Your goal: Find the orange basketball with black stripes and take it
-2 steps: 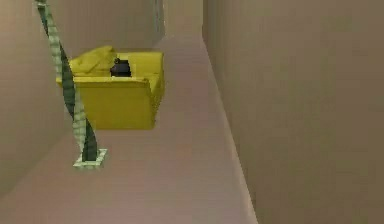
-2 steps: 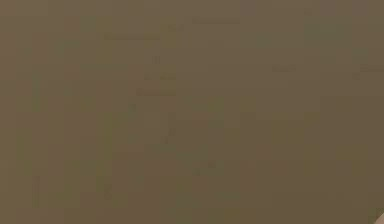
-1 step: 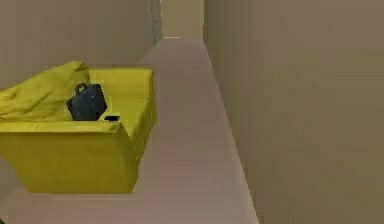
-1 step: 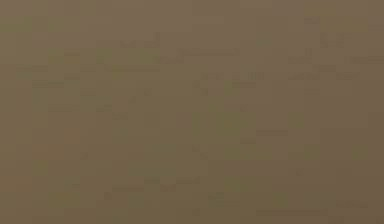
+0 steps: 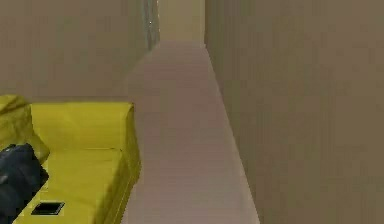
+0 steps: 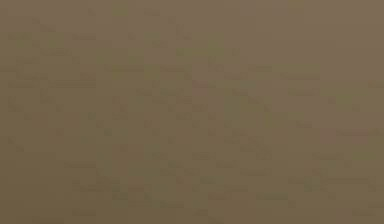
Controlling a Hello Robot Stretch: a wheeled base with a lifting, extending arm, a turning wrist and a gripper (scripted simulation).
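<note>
Cannot tell how the gripper stands right now. Out on the arm side, just a flat brown wall (image 6: 190, 110), very close.

Ahead, a long bare strip of floor (image 5: 180, 140) running away between two walls, with a pale opening (image 5: 180, 18) at the far end. On the forward view's left, a yellow sofa (image 5: 95, 150). On the seat, away from the edge next to the floor, a dark lumpy thing (image 5: 18, 175), maybe a bag or a cushion. Just beside it, a bit nearer that edge, a small flat dark thing (image 5: 47, 209) with a pale rim. Behind the lump, a yellow cushion (image 5: 12, 112).

Cannot tell yet where the basketball lies, nor which way from the gripper. Looks like the looking part of the job, with the taking part not yet begun. Best guess: roll on down the floor toward the far opening and look around there. Too early to reach for anything.
</note>
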